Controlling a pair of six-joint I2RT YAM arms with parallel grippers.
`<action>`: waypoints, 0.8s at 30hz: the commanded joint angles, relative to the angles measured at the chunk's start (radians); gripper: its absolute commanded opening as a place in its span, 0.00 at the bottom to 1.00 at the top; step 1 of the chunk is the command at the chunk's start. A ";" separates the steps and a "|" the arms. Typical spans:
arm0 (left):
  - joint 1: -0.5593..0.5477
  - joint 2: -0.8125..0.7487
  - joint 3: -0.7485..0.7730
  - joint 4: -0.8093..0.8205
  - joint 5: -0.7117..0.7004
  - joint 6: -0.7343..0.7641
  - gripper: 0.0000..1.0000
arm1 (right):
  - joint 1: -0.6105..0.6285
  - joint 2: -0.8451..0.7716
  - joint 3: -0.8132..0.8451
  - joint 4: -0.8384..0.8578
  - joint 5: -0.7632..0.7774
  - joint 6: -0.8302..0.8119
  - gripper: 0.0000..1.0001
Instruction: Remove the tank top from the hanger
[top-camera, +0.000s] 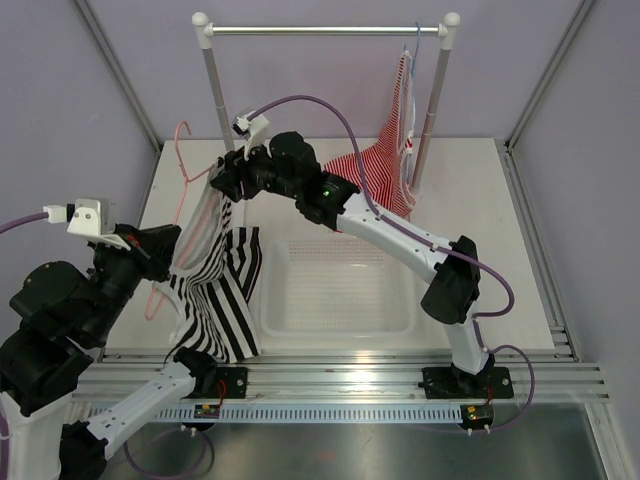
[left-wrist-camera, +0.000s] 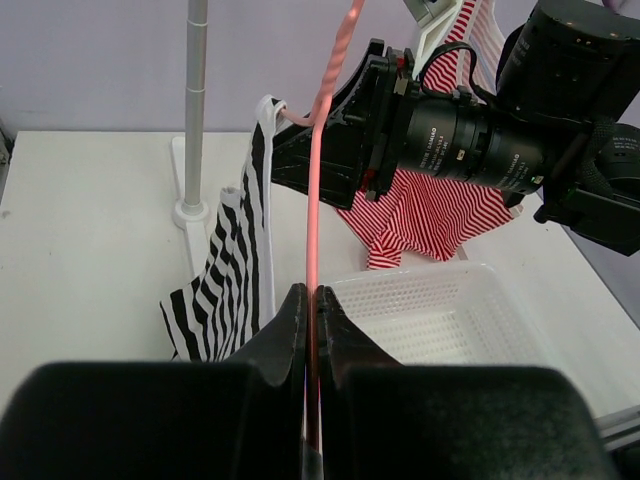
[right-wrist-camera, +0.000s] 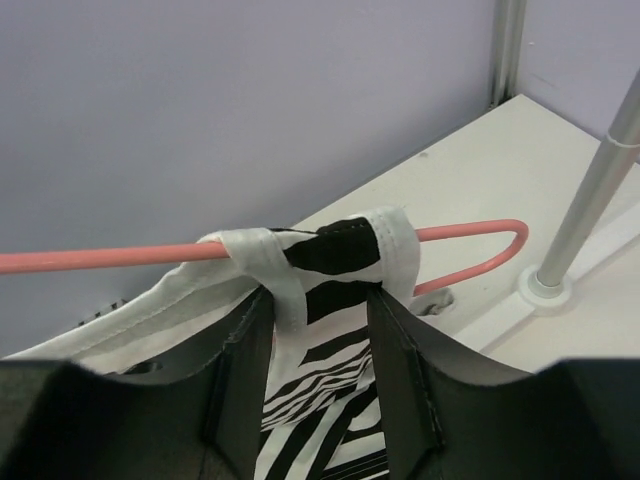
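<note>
The black-and-white striped tank top (top-camera: 215, 290) hangs from the pink wire hanger (top-camera: 183, 160) at the table's left, its hem draped near the front edge. My left gripper (left-wrist-camera: 312, 295) is shut on the hanger's thin pink wire (left-wrist-camera: 315, 200), with the tank top (left-wrist-camera: 235, 260) hanging to its right. My right gripper (right-wrist-camera: 320, 295) sits at the hanger's far shoulder. Its jaws stand apart on either side of the tank top's strap (right-wrist-camera: 335, 250), which loops over the hanger (right-wrist-camera: 100, 258). The fabric between them lies flat and unpinched.
A white basket (top-camera: 340, 290) sits mid-table, right of the tank top. A red-and-white striped top (top-camera: 385, 165) hangs from a pale blue hanger (top-camera: 415, 45) on the rack (top-camera: 325, 30) at the back. The rack's left post base (right-wrist-camera: 545, 285) stands close to my right gripper.
</note>
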 joint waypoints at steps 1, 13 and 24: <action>0.002 0.001 0.027 0.049 -0.013 -0.001 0.00 | 0.016 -0.005 0.028 0.019 0.094 -0.044 0.49; 0.002 0.010 0.052 0.017 -0.037 0.020 0.00 | 0.014 -0.027 0.032 0.025 0.152 -0.060 0.00; 0.002 -0.027 0.087 -0.101 -0.030 0.080 0.00 | -0.024 0.105 0.316 -0.205 0.364 -0.097 0.00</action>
